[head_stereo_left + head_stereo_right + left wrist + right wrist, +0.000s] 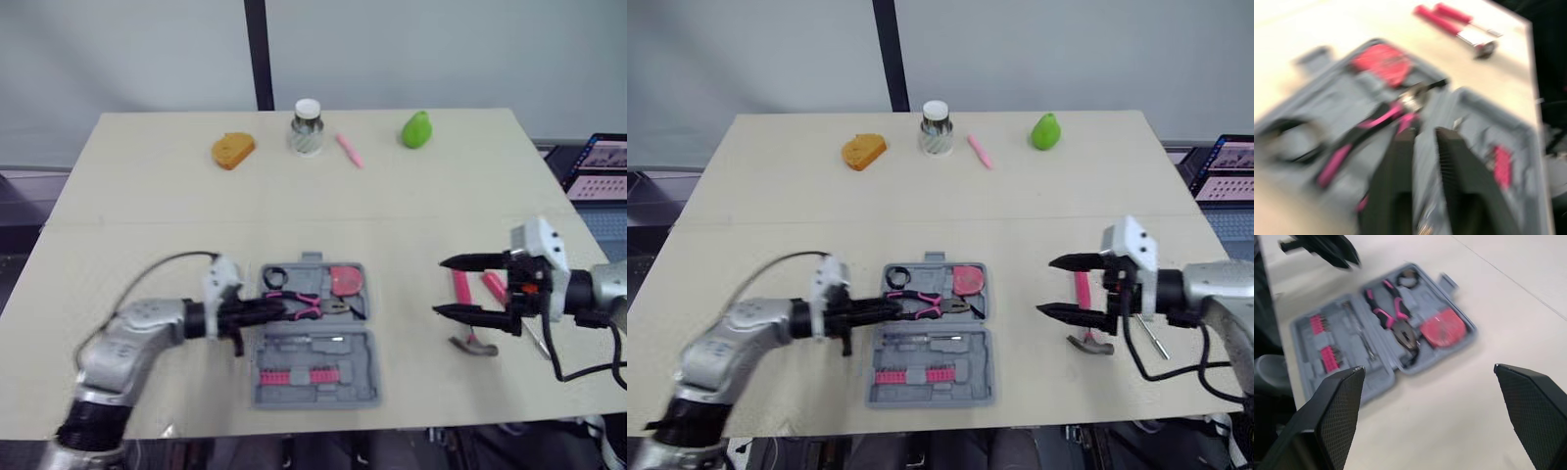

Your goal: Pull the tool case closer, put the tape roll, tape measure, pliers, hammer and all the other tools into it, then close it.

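Right gripper [439, 286] fingers gape wide, empty; the hammer [461, 291] lies on the surface just beneath them (handle pointing away from the robot), far from the left arm.

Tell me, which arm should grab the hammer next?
Right. The right gripper, open, hangs beside the hammer on the table; the left gripper is across at the pliers in the tool case.

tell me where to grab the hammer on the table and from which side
Take the hammer by its pink handle, mid-length, from above, closing across it: it lies flat on the table, head toward the robot. The open right gripper is nearest; mind the screwdriver close beside it.
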